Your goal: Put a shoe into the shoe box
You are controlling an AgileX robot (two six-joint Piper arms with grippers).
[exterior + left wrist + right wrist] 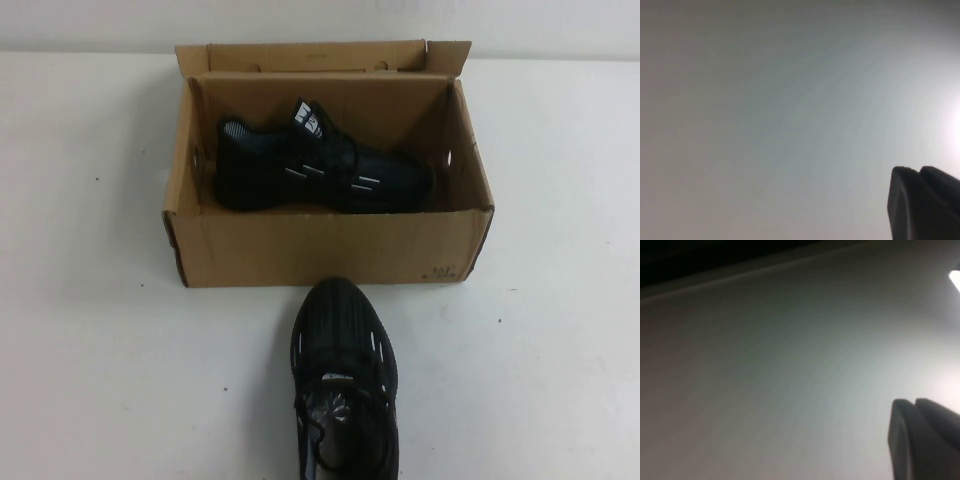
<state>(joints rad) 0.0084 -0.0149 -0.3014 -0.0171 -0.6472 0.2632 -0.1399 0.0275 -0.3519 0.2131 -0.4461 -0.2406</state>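
The brown cardboard shoe box stands open at the table's middle-back, its lid flap raised behind. One black knit shoe with white dashes lies on its side inside the box, toe to the right. Its twin shoe stands on the table just in front of the box, toe pointing at the box's front wall. Neither arm shows in the high view. My left gripper is shut and empty over bare table. My right gripper is shut and empty, also over bare table.
The white table spreads to both sides of the box and the near shoe. A dark band with a pale edge shows in the right wrist view.
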